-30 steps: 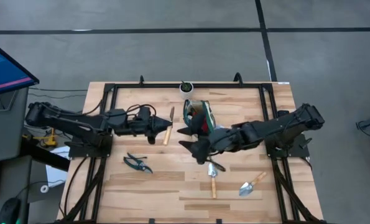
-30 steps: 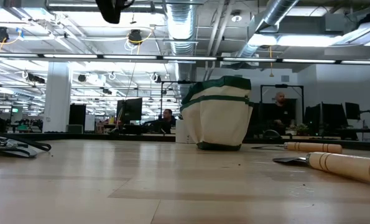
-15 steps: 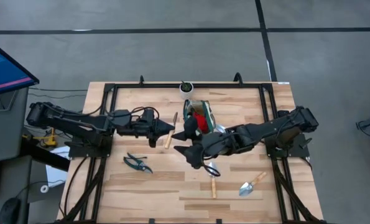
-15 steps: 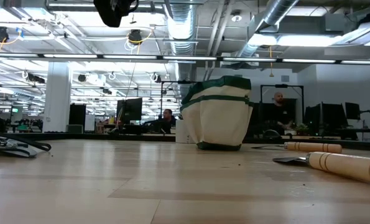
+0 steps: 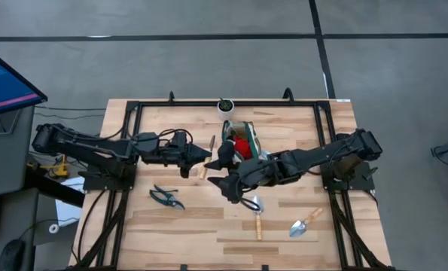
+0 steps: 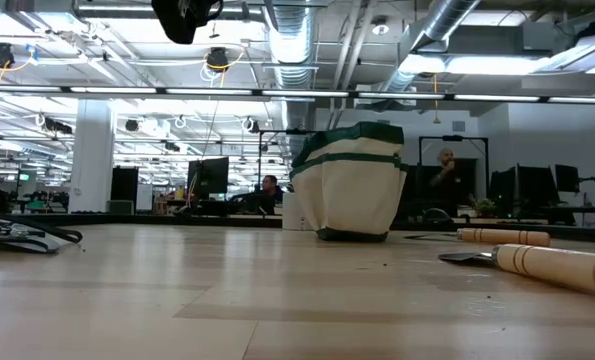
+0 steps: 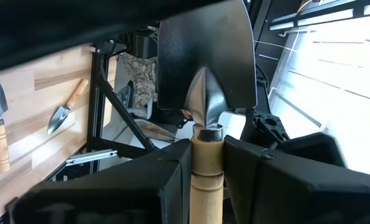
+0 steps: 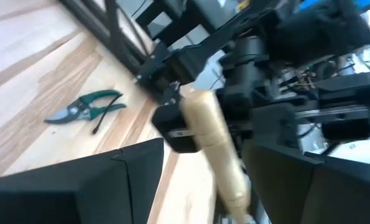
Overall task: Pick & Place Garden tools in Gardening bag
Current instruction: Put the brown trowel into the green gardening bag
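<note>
My left gripper (image 5: 201, 156) is shut on a trowel (image 5: 208, 150) with a light wooden handle and a silver blade (image 7: 206, 62), left of the gardening bag (image 5: 240, 139). The cream bag with green trim stands upright on the table (image 6: 352, 180) with a red item inside it (image 5: 241, 144). My right gripper (image 5: 222, 172) is open just near of the bag. In the right wrist view its fingers (image 8: 122, 180) stand on either side of the trowel's handle (image 8: 216, 137). Dark-handled pruning shears (image 5: 167, 197) lie on the table's left half. My left gripper pinches the trowel's wooden handle (image 7: 206, 168) between its two fingers, just below the metal collar at the blade end. The fingers come level from the table's left and lie across the handle. The trowel is lifted clear, and its free handle end (image 8: 231, 180) sticks out toward my right gripper.
Two more trowels (image 5: 257, 214) (image 5: 306, 222) lie on the table's near right part. A small white pot (image 5: 225, 105) stands at the far edge behind the bag. A black frame (image 5: 133, 113) runs around the table. People sit in the room behind (image 6: 442, 165).
My left gripper has held the trowel almost still, left of the bag. My right gripper has gone toward the table's left edge, off the bag and toward the trowel, so the red item in the bag shows now.
</note>
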